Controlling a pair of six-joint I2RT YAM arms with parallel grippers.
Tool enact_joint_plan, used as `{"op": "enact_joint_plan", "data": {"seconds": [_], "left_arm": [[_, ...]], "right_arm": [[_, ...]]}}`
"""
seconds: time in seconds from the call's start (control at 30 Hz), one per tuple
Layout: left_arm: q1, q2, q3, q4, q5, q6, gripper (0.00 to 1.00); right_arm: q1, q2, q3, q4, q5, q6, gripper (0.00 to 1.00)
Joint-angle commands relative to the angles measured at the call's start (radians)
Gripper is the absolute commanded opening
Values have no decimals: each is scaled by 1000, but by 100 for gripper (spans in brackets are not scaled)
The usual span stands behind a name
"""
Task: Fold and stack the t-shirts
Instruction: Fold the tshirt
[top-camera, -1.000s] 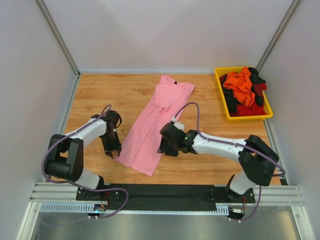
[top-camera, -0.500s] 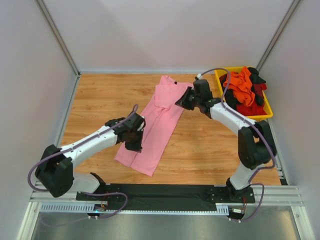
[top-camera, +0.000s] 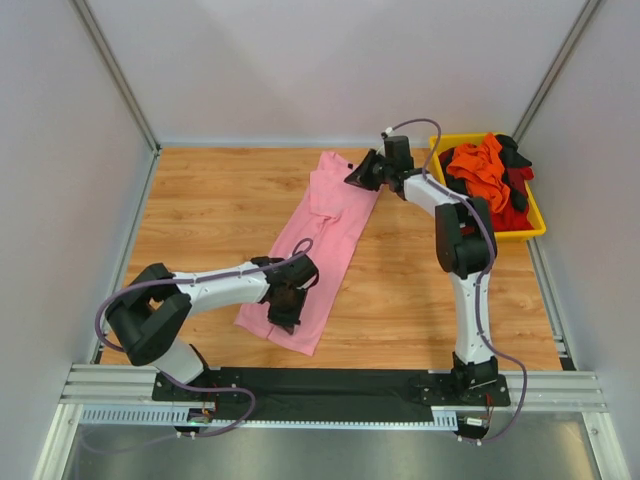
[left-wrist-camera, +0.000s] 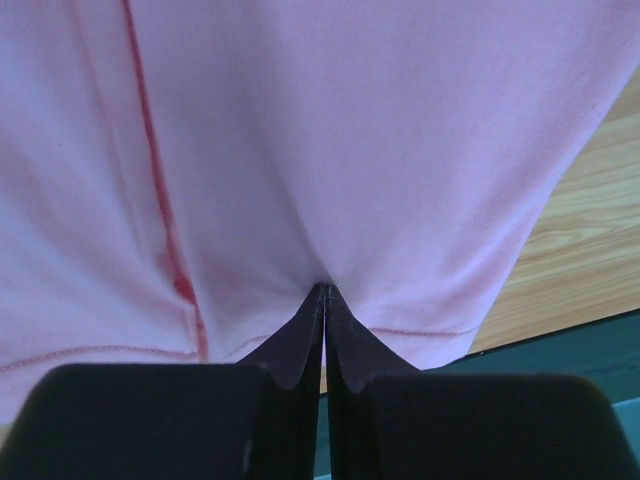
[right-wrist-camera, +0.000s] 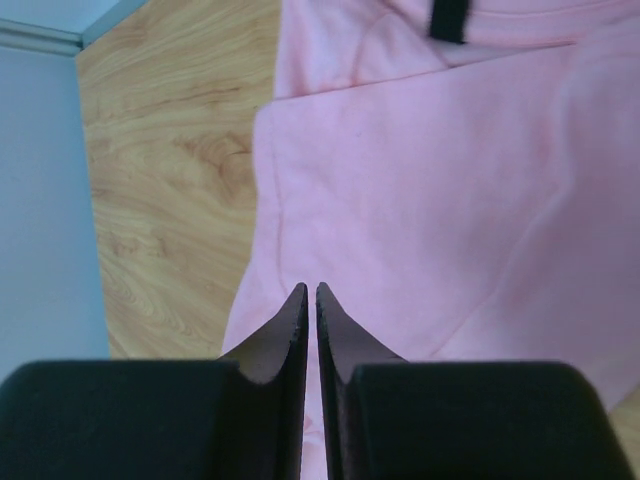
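The light pink t-shirt (top-camera: 320, 230) lies folded into a long strip, running diagonally on the wooden table. My left gripper (top-camera: 283, 308) is at its near hem end. In the left wrist view its jaws (left-wrist-camera: 325, 290) are shut and pinch puckered pink cloth (left-wrist-camera: 350, 150) just above the hem seam. My right gripper (top-camera: 358, 177) is at the far collar end. In the right wrist view its jaws (right-wrist-camera: 311, 290) are closed to a thin slit with nothing in it. Orange (top-camera: 478, 165), red (top-camera: 495, 215) and black (top-camera: 515, 155) t-shirts are heaped in the bin.
The yellow plastic bin (top-camera: 487, 236) stands at the far right of the table. Grey walls enclose the table on three sides. A black mat (top-camera: 330, 385) and a metal rail run along the near edge by the arm bases.
The left gripper moved from the strip's left side onto its near hem. The right gripper moved from the strip's right side up to the collar end. The shirt's far right edge has narrowed.
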Motion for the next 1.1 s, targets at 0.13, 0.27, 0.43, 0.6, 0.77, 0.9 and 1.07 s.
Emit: {"op": "enact_joint_plan", "data": {"seconds": [0.13,0.27,0.43,0.6,0.77,0.9,1.07], "left_arm": [[-117,75,1,18,-62,-101,8],[-183,116,84,-56,-95,-160,8],[-245,147,124,-64,-87,-233,9],[-279,167,187,-85,-90,-284,11],[-285,149,225,-82,-72,-279,29],[-285,118,282,-59,3,-230,42],[-254,64,397,-146,-10,-88,46]], "right_arm": [[-104,134,114,-34,-45,-17,9],[-141,226,245,-132,-40,-77,11],[-173,317,367,-206,-27,-90,13],[-193,392,476,-210,-40,-91,15],[-210,447,562,-223,-66,-70,16],[-211,433,589,-217,-86,-80,21],[-197,298,557,-288,-93,-154,42]]}}
